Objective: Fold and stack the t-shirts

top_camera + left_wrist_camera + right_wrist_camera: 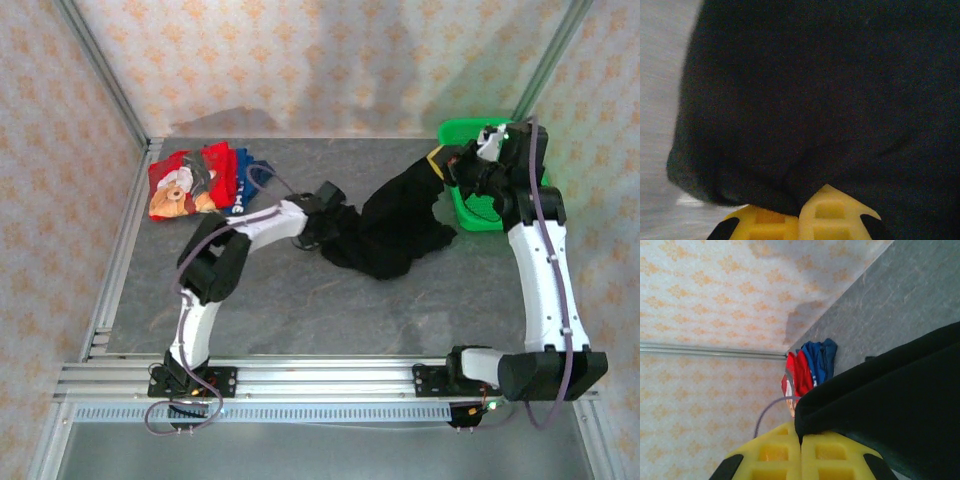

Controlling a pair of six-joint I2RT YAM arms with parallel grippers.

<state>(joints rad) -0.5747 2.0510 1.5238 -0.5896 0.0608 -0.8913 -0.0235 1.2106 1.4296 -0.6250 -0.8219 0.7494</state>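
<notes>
Folded red cartoon-print cloth t-shirt (185, 185) overlapping blue cloth t-shirt (248, 170) at far-left corner of grey table (300, 310), left gripper (799, 212) clamped on left edge of large black cloth t-shirt (395, 225) at centre, right gripper (801, 440) pinching its right edge, apparently raised, beside green plastic mesh basket (468, 216).

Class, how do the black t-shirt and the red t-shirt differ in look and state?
The black t-shirt is plain; the red t-shirt bears a cartoon print. The black t-shirt is pinched by the left gripper and the right gripper; the red t-shirt lies free on the table. Both are cloth.
</notes>
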